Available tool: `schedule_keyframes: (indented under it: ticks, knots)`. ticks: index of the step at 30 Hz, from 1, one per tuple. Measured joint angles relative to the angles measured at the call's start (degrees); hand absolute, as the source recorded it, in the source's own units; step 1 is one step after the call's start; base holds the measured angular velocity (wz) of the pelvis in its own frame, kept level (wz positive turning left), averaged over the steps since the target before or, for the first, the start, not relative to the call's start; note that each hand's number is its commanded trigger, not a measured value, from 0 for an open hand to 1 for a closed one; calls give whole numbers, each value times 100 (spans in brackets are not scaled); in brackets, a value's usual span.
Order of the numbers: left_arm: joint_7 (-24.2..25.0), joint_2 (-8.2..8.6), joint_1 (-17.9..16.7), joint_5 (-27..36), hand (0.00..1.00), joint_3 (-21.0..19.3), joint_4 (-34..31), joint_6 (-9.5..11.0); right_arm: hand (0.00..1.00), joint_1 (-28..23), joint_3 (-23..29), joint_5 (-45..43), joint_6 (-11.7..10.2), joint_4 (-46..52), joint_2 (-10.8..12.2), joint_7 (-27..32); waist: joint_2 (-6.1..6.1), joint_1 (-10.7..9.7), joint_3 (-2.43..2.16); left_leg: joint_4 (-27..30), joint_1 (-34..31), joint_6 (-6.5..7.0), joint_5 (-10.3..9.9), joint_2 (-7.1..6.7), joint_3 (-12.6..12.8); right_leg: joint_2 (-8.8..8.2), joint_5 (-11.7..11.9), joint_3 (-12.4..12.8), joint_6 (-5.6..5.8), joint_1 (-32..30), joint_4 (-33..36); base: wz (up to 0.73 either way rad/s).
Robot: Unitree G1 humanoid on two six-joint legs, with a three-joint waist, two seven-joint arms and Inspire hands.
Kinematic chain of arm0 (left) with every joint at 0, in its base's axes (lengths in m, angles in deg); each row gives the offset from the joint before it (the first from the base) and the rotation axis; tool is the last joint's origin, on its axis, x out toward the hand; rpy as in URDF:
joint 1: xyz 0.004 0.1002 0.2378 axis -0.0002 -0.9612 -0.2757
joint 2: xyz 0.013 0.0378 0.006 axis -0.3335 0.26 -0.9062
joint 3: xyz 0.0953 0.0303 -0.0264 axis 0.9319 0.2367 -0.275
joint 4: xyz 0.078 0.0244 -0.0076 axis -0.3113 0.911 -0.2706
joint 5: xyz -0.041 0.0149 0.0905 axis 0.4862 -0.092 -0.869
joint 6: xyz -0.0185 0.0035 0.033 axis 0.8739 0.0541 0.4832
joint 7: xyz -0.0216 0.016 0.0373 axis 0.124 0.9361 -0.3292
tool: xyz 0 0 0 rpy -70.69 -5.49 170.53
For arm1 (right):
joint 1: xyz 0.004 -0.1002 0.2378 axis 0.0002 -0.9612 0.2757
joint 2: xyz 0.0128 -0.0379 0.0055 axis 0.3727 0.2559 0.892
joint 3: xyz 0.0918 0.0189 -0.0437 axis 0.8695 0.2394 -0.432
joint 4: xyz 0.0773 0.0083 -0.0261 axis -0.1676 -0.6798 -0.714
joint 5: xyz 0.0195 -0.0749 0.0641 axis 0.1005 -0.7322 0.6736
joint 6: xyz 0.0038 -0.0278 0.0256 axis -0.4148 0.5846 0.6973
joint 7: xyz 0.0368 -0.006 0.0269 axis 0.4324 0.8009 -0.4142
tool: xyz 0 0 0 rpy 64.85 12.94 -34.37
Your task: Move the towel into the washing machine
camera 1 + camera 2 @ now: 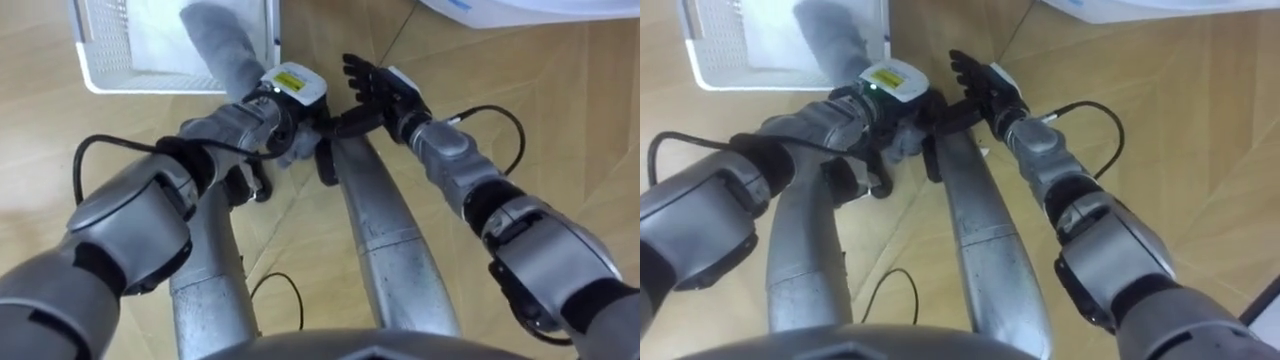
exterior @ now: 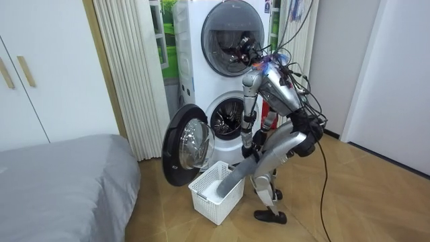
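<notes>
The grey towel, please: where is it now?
The towel sits upper left in the left eye view, gripped in the left hand, its far end in the white laundry basket before the washing machine.

Bent forward at the waist, the robot stretches both arms downward. The left hand (image 1: 268,112) curls its fingers round the grey towel (image 1: 222,48). The right hand (image 1: 378,85), near the towel, holds its fingers straight.
</notes>
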Motion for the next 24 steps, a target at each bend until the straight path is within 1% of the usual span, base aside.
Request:
schedule_keyframes:
  ticks: [3,5,8,10,11,12,13,14,15,16,18,19,20,21,22,23,24]
  knots:
    - [115,17,-201,18,100,51,-9,1,0,-167,3,-78,0,-54,-18,-11,-7,-5,-6,-134,360,-1,-1,-3,2,4,-7,-1,11,371,-145,0]
    - [151,35,-325,64,100,45,-21,12,0,-246,16,-67,0,-53,-65,-37,-10,1,-20,-214,566,-2,-1,-4,-3,1,-9,-15,19,596,-233,0]
    - [207,100,-576,85,100,56,-23,33,0,-440,18,-64,3,-117,-124,-49,-21,-1,-27,-403,954,-3,4,-44,20,-17,-13,4,36,966,-396,0]
    - [224,146,-686,67,100,-1,-23,124,0,-480,25,-68,4,-240,-135,-56,-14,26,-33,-524,1182,-9,11,-65,28,-23,-13,-6,50,1186,-510,0]
    - [209,144,-739,76,100,-128,-23,218,0,-534,66,-69,4,-336,-142,-62,-13,31,-35,-609,1319,-10,24,-79,28,-35,-12,-12,54,1333,-583,5]
    - [190,98,-756,75,100,-165,-54,299,0,-574,145,-49,8,-462,-142,-92,-16,37,-37,-691,1458,-8,35,-93,35,-51,-12,0,56,1466,-650,0]
    - [167,27,-763,67,100,-252,-121,399,0,-631,289,-48,9,-508,-159,-103,-15,111,-37,-767,1611,-13,41,-97,53,-59,-11,-5,57,1607,-718,-5]
    - [143,0,-765,64,100,-362,-134,463,0,-635,363,-52,9,-558,-173,-106,-15,143,-37,-793,1680,-15,40,-94,68,-59,-11,-8,57,1670,-746,-9]
    - [16,-86,-769,63,100,-576,-149,557,0,-631,500,-42,7,-669,-208,-111,-13,168,-37,-873,1822,-15,41,-104,89,-80,-10,-41,57,1799,-803,-6]
    - [-71,-136,-781,62,100,-685,-178,596,0,-635,544,-45,8,-683,-238,-111,-13,184,-37,-900,1885,-15,41,-103,96,-97,-10,-72,57,1855,-831,-4]
    - [-462,-405,-812,-36,100,-1086,-420,731,0,-638,758,-89,5,-682,-419,-115,-8,279,-34,-985,2054,-22,45,-104,99,-123,-2,-106,43,2031,-923,0]
    - [-581,-463,-810,-70,100,-1178,-495,742,0,-642,810,-115,5,-684,-477,-103,-4,313,-34,-1000,2086,-23,46,-104,100,-121,-2,-103,44,2064,-941,0]
    - [-805,-568,-811,-68,100,-1371,-587,772,0,-643,875,-110,5,-718,-584,-107,7,362,-27,-1031,2149,-25,47,-106,98,-123,-1,-118,45,2134,-982,0]
    - [-1040,-601,-816,-65,100,-1514,-622,787,0,-676,905,-112,9,-742,-677,-100,8,432,-28,-1055,2231,-27,48,-104,87,-121,-2,-150,45,2225,-1022,0]
    - [-1170,-630,-816,-52,100,-1537,-651,787,0,-704,903,-110,10,-742,-725,-99,14,459,-31,-1067,2267,-28,48,-102,75,-122,-2,-166,44,2273,-1048,6]
    - [-1387,-701,-816,-14,100,-1571,-695,790,0,-741,901,-117,14,-730,-769,-87,43,480,-23,-1104,2328,-34,51,-99,28,-120,-2,-210,43,2382,-1126,9]
    - [-1561,-717,-819,4,100,-1680,-700,791,0,-775,903,-156,14,-702,-773,-51,44,502,-24,-1163,2398,-39,54,-101,20,-132,1,-262,40,2464,-1194,10]
